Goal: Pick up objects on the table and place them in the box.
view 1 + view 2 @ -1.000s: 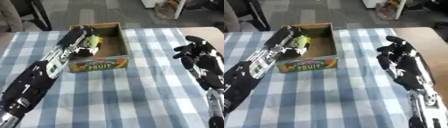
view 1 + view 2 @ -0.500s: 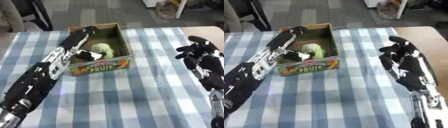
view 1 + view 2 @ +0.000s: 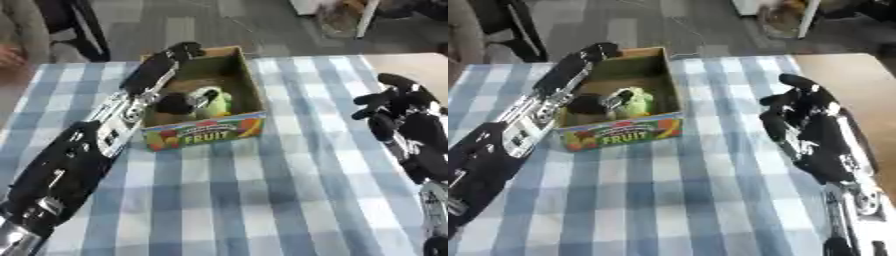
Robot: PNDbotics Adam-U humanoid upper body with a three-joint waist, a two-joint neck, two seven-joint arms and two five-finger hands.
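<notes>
Left arm: stretched along the table's left side, left hand (image 3: 182,50) at the box's far-left corner, above the rim; fingers nearly wide open.

Box (image 3: 249,95): cardboard, "FRUIT" label, near the table's far edge. Contents: a green object (image 3: 215,101).

Table (image 3: 262,200): blue-checked cloth; no loose object visible.

Right hand (image 3: 802,117): near the right edge, fingers relaxed, apart, well clear of the box. Left hand nearer.

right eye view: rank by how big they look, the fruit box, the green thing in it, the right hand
1. box
2. right hand, nearly as big, but nearer the camera, so unsure
3. green thing, clearly smallest
</notes>
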